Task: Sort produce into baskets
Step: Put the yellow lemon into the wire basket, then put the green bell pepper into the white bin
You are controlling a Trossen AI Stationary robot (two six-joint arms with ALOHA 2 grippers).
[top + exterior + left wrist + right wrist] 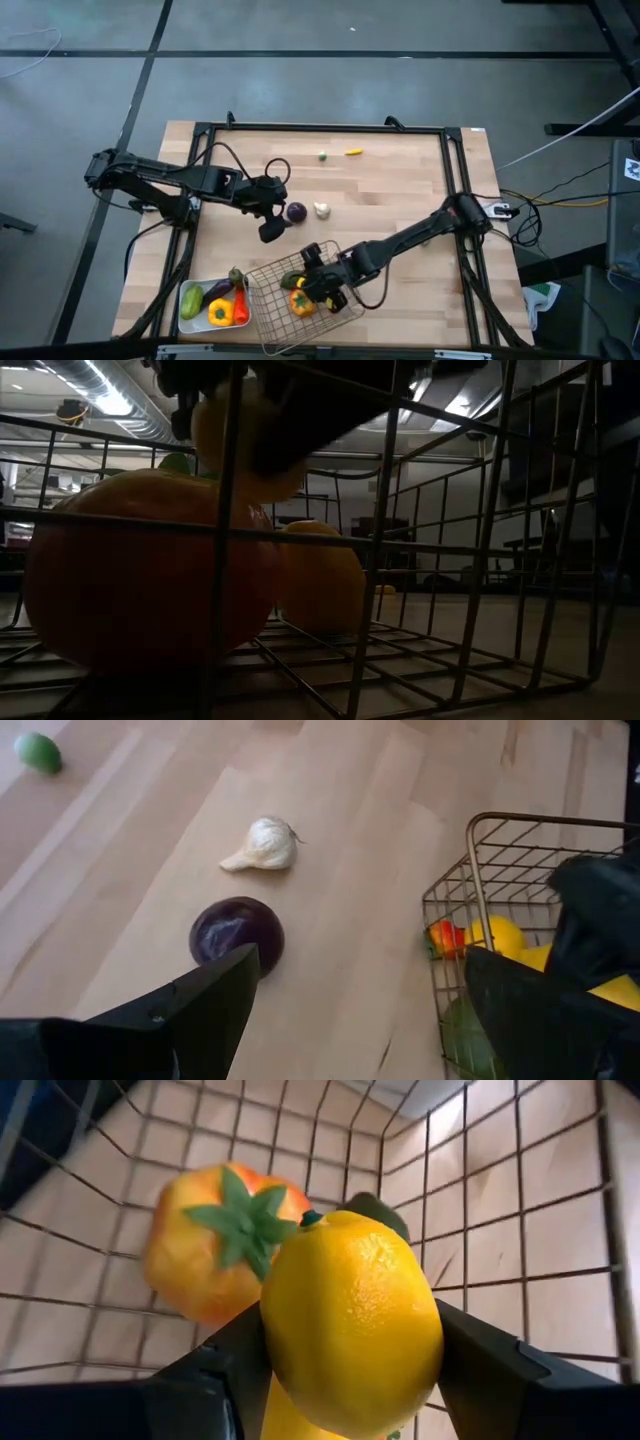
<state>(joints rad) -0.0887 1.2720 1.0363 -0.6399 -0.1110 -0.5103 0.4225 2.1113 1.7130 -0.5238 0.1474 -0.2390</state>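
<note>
A lemon (pixel 350 1320) sits clamped in the right tool (pixel 350 1370) inside the wire basket (pixel 300 305); left tool (pixel 350 1010) released

Table (pixel 400 200) is looking like pale matt wood planks, basket (pixel 520 1200) thin metal wire, lemon (pixel 350 1320) glossy and dimpled.

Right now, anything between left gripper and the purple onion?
Nothing: left wrist view shows bare wood between left gripper and purple onion.

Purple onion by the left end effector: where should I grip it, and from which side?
Grip the onion across its round middle, coming straight down from above. It sits alone on the bare table, clear of the garlic, and the open left end effector is still well above it.
</note>
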